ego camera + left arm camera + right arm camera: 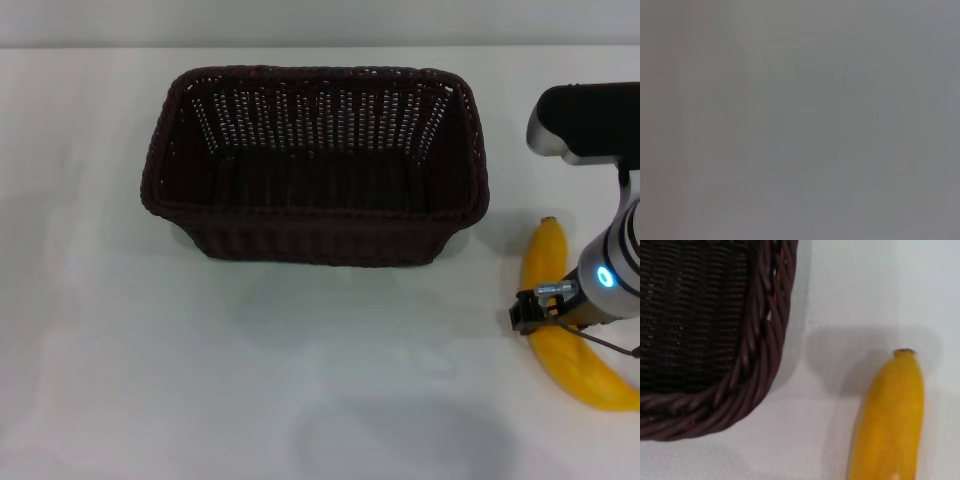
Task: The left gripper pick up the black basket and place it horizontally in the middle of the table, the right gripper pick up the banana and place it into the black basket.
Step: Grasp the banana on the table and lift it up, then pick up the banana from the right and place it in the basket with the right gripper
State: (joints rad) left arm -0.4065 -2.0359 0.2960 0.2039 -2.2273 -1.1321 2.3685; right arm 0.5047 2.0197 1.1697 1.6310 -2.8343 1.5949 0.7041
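The black basket (320, 238) stands lengthwise across the middle of the white table (180, 380), open side up and empty. The yellow banana (548, 255) lies on the table to the right of the basket, stem tip pointing away from me. My right gripper (540, 310), on the arm with the blue ring light, is down at the banana's middle. The right wrist view shows the banana (892, 415) beside a rounded corner of the basket (760, 340), with a gap of table (855, 300) between them. The left gripper is out of view; the left wrist view shows only plain grey.
The right arm's silver and black upper link (590, 120) hangs over the table's right edge, above the banana. The far edge of the table runs just behind the basket.
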